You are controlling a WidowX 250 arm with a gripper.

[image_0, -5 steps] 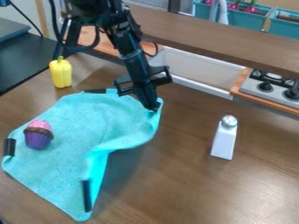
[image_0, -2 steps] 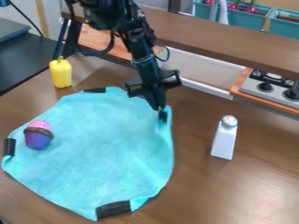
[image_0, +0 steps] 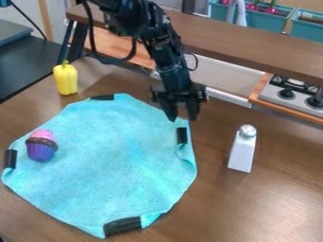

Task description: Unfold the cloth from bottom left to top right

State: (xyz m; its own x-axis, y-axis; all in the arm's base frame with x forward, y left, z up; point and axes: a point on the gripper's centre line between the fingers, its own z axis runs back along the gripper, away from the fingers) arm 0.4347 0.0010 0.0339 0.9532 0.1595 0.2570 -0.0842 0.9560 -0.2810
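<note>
Turquoise cloth (image_0: pixel 104 156) lies mostly flat on the left half of the desk (image_0: pixel 277 208), slightly creased along its right margin. Black strip at its near edge (image_0: pixel 122 226). White shaker (image_0: pixel 242 153) upright, right of cloth, apart from it. Toy cupcake (image_0: pixel 41 146) on cloth, beside the left-edge strip (image_0: pixel 10 159). Third strip (image_0: pixel 182 135) at right edge; just beyond it, gripper (image_0: pixel 182 118), fingers apart; contact with cloth cannot be told. Fourth strip (image_0: pixel 102 98) at far edge. Yellow pepper (image_0: pixel 65 79) upright near desk's far-left edge.

1 yel. pepper (image_0: pixel 65 79), 1 pink-&-purple cupcake (image_0: pixel 41 147), 1 wht. shaker (image_0: pixel 242 152); stove (image_0: pixel 301 100) upper rt.
</note>
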